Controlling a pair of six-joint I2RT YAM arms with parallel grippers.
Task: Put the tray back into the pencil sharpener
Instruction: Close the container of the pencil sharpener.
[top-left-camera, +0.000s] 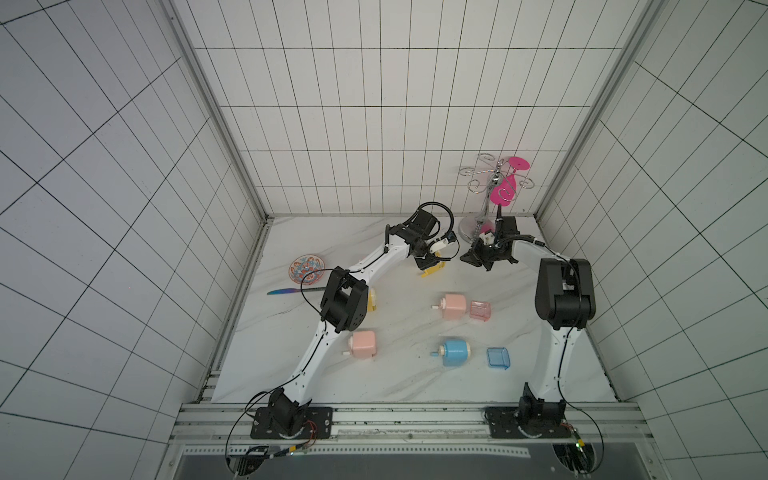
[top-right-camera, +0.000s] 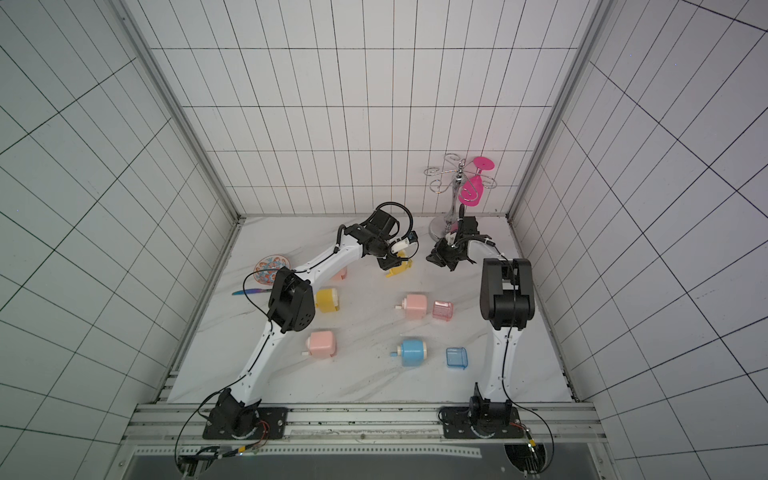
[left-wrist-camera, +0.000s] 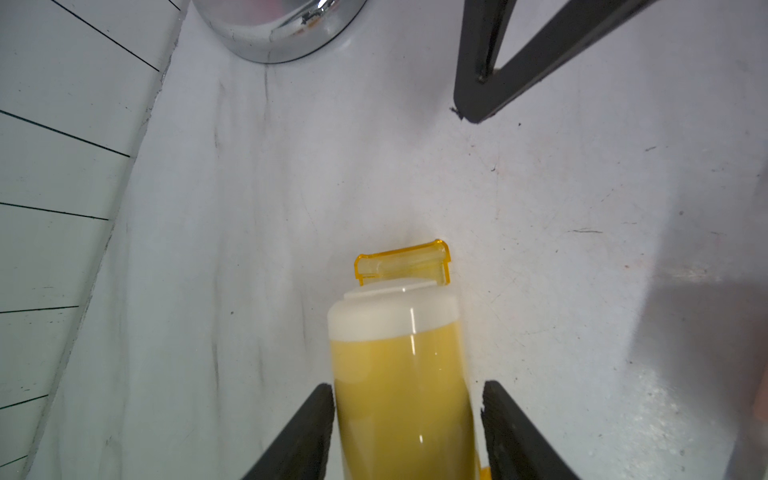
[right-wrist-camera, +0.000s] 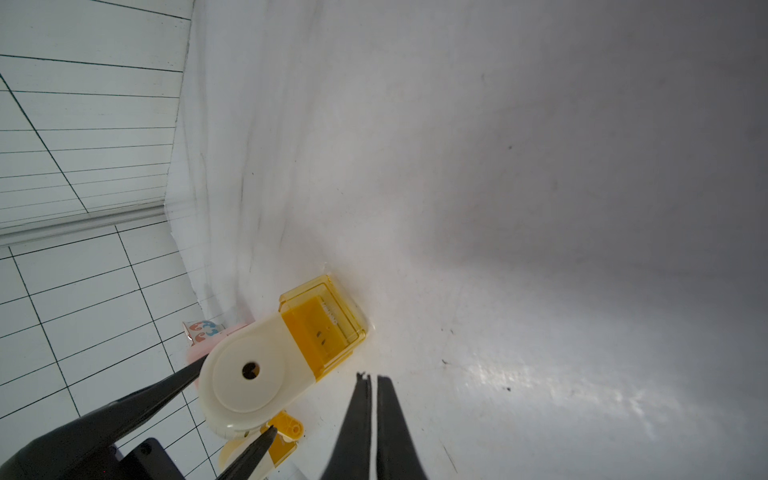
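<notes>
At the far left of the surface (top-left-camera: 399, 382) we see a patterned plate (top-left-camera: 306, 270) with a knife (top-left-camera: 291, 291) just beside it. Next come a second yellow sharpener (top-right-camera: 327, 300), partly hidden by the left arm, and a pink sharpener (top-left-camera: 364, 343) nearer the robot's base. Toward the middle, at the back, the left end effector (left-wrist-camera: 407, 387) is clenched about the yellow pencil sharpener (right-wrist-camera: 249, 374), its fingers (left-wrist-camera: 311, 424) on either side of the body. The yellow tray (right-wrist-camera: 332, 318) sits partly inside that sharpener, its clear end sticking out. Further right lie another pink sharpener (top-left-camera: 453, 306) with a pink tray (top-left-camera: 480, 311) just beside it, and a blue sharpener (top-left-camera: 455, 352) with a blue tray (top-left-camera: 498, 357) set apart from it. The right end effector (right-wrist-camera: 372, 378) is clenched on nothing, its tips near the yellow tray. Behind it stands a chrome glass rack (top-left-camera: 469, 230) carrying a pink glass (top-left-camera: 500, 193)
</notes>
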